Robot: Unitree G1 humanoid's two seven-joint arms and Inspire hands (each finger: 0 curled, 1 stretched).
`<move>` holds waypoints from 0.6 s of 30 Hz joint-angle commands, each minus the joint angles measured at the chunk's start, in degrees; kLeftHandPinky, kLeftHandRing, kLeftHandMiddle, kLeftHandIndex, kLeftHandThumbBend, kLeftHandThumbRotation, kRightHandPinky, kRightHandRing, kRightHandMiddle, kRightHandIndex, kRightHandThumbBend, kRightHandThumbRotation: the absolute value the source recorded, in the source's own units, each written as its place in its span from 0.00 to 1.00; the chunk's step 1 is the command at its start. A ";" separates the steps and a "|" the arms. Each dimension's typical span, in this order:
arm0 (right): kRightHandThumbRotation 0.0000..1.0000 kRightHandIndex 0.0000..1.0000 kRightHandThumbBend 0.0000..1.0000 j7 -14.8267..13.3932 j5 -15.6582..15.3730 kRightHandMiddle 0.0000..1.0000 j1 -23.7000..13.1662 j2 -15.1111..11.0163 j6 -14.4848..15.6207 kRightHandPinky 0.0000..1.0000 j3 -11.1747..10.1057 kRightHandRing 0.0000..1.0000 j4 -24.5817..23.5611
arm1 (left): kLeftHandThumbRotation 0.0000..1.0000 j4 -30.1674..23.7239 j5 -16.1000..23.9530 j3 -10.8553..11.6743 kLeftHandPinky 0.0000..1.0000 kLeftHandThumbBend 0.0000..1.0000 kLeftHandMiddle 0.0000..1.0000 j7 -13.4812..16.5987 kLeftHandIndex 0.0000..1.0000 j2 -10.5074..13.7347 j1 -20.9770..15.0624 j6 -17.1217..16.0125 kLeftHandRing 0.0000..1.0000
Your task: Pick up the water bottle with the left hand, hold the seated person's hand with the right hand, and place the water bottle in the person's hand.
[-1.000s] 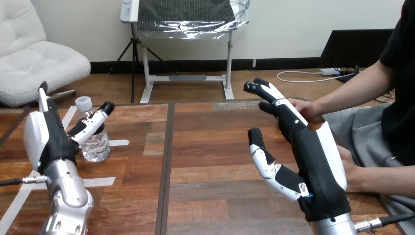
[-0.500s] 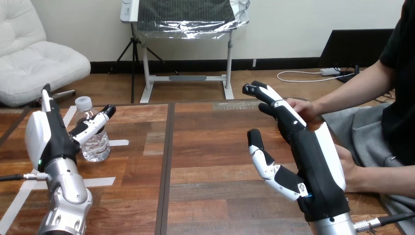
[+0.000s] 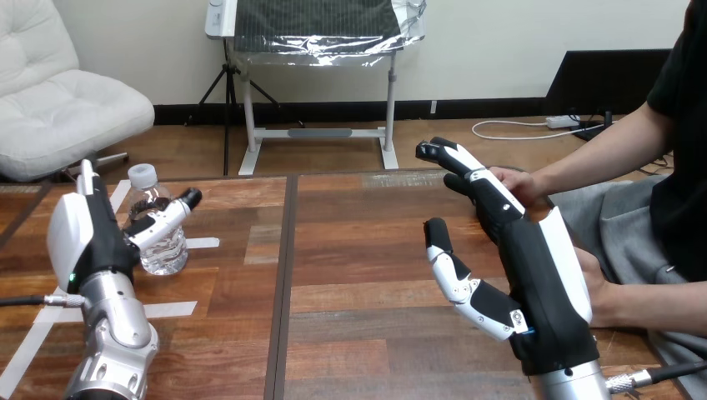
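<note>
A clear plastic water bottle with a white cap [image 3: 161,248] stands upright on the brown wooden table [image 3: 367,250], at its left side, beside strips of white tape [image 3: 169,309]. The robot's left hand [image 3: 83,237] is set on edge just left of the bottle, fingers straight and spread from the thumb, which reaches across the bottle's front. It appears to be bracketing the bottle for a grasp and has not closed on it. The right hand [image 3: 542,283] is raised at the right, fingers straight and thumb held apart, gripping nothing. It is held still near the person's hand [image 3: 518,183], probably to take hold of it; whether they touch cannot be told.

Compared with a second ago, the left hand has shifted slightly lower and nearer the bottle. The bottle and the right hand have barely moved.
</note>
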 commanded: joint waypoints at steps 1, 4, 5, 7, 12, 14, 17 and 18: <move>0.00 0.83 0.14 0.23 0.64 0.92 -3.74 -0.51 -1.11 0.89 -0.92 0.91 0.01 | 0.51 1.05 1.99 -2.41 0.86 0.92 0.95 0.62 0.95 2.28 -5.55 0.14 0.93; 0.00 0.83 0.15 0.40 0.65 0.92 -3.82 -0.56 -1.36 0.89 -1.01 0.92 0.25 | 0.51 1.76 2.68 -3.13 0.86 0.92 0.94 0.97 0.94 2.44 -5.92 -0.11 0.92; 0.00 0.83 0.15 0.44 0.64 0.92 -3.82 -0.55 -1.39 0.89 -1.04 0.92 0.26 | 0.51 1.86 2.68 -3.27 0.85 0.92 0.94 1.05 0.94 2.47 -5.98 -0.16 0.92; 0.00 0.84 0.15 0.44 0.57 0.92 -3.80 -0.48 -1.35 0.89 -1.08 0.92 0.22 | 0.51 2.12 3.05 -3.85 0.85 0.92 0.94 1.23 0.93 2.55 -6.21 0.13 0.92; 0.00 0.83 0.15 0.50 0.45 0.91 -3.81 -0.51 -1.35 0.89 -1.14 0.92 0.20 | 0.52 2.68 4.13 -5.05 0.85 0.93 0.93 1.85 0.92 2.54 -6.86 1.01 0.91; 0.00 0.83 0.15 0.53 0.43 0.91 -3.82 -0.55 -1.34 0.89 -1.16 0.92 0.22 | 0.52 2.87 4.53 -5.53 0.85 0.93 0.92 2.33 0.92 2.52 -7.09 0.87 0.91; 0.00 0.83 0.15 0.57 0.47 0.91 -3.75 -0.59 -1.42 0.89 -1.18 0.91 0.27 | 0.51 3.20 4.77 -5.96 0.85 0.92 0.92 2.83 0.91 2.52 -7.26 0.62 0.91; 0.00 0.83 0.15 0.58 0.48 0.91 -3.70 -0.59 -1.37 0.89 -1.18 0.91 0.21 | 0.51 3.24 4.93 -6.18 0.85 0.92 0.92 2.88 0.90 2.54 -7.37 0.69 0.91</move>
